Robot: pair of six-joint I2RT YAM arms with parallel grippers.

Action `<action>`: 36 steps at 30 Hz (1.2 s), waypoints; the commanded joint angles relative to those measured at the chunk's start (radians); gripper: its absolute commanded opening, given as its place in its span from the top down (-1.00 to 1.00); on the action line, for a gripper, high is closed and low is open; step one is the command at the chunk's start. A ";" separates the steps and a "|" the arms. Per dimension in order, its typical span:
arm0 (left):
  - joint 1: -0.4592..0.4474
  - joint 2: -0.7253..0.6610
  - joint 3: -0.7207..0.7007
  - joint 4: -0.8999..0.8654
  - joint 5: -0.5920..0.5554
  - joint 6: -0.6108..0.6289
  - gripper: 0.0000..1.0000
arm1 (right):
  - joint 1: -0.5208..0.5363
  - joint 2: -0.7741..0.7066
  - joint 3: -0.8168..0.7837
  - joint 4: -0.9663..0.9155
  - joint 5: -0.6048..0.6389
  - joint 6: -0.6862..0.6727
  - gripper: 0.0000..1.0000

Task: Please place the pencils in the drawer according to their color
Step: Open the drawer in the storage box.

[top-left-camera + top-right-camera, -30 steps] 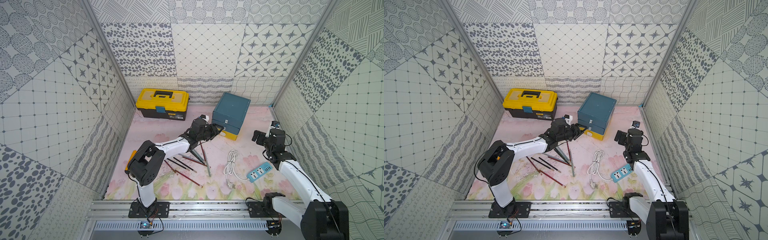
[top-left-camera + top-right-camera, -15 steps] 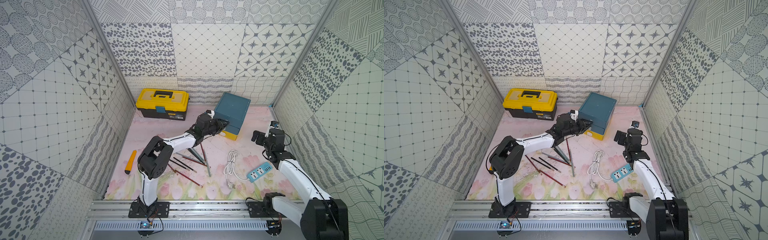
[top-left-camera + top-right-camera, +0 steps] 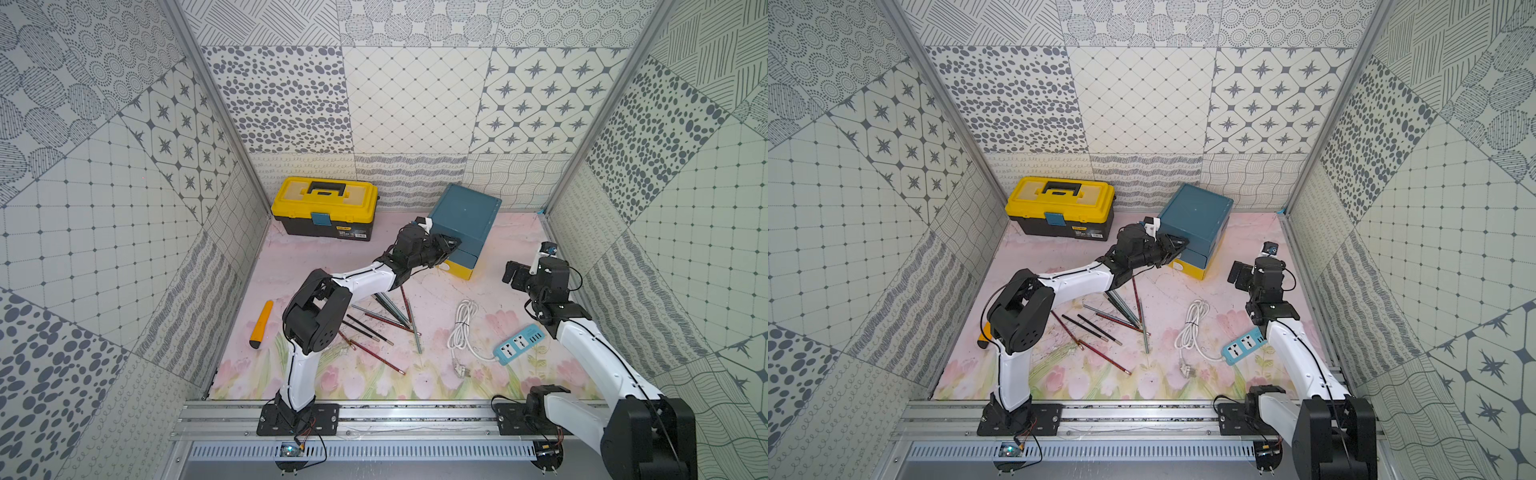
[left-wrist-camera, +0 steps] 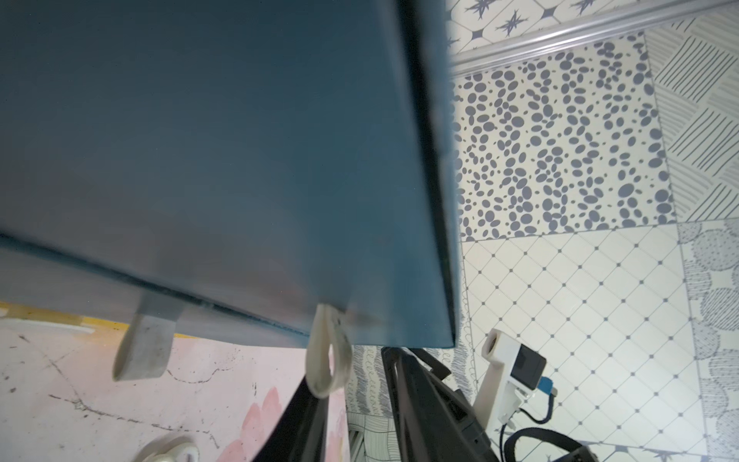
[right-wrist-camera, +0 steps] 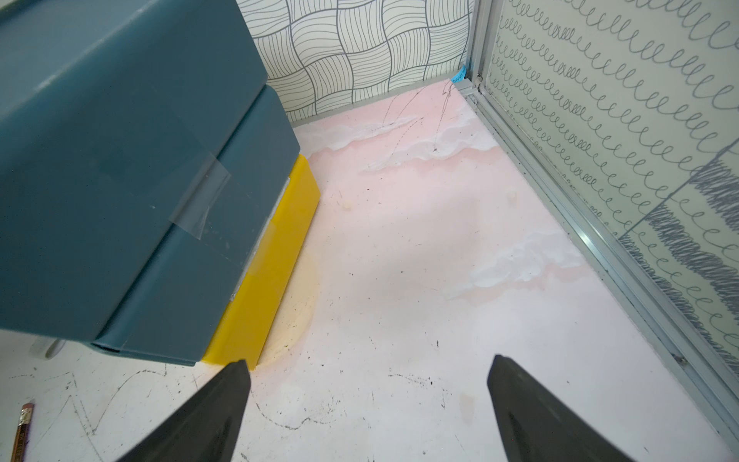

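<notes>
The pencils [image 3: 390,323] lie loose in a criss-crossed scatter on the floral mat [image 3: 436,374] at the centre of both top views. They are below and left of the drawer chest [image 3: 464,216], which stands at the upper middle near the back wall; none is in a drawer yet. They are thin, stiff and light, in dark red, grey-teal and black. I expect them to roll and to slip between hard fingers. Those lying free at the edge of the heap look easier than those crossed under others. Each is best pinched across its shaft near the middle so it does not tip. The chest looks like small, light plastic, so a tug may drag the whole box instead of sliding a drawer out. The holds on it are the white loop tabs [image 4: 328,356], soft and floppy, at the front edges of the teal drawers. The left gripper [image 3: 453,244] is right at that front. In the left wrist view its jaws stand partly apart, with the loop in the gap lying against one finger [image 4: 300,416], not pinched as far as I can see. The right gripper [image 5: 368,400] hovers spread wide and empty, just right of the chest in the top views, well placed to brace it.
</notes>
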 commanded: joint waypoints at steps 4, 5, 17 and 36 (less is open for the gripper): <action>0.010 -0.009 -0.013 0.020 -0.014 0.009 0.06 | -0.002 -0.011 0.030 0.023 -0.009 -0.006 -0.98; 0.012 -0.010 -0.014 0.018 -0.016 0.011 0.13 | -0.002 -0.012 0.031 0.025 -0.010 -0.007 -0.98; 0.033 0.000 0.009 -0.008 -0.040 0.035 0.42 | -0.002 -0.020 0.039 0.016 -0.015 -0.024 -0.98; 0.037 -0.029 -0.009 -0.025 -0.004 0.060 1.00 | -0.002 -0.009 0.071 -0.015 -0.006 -0.011 -0.98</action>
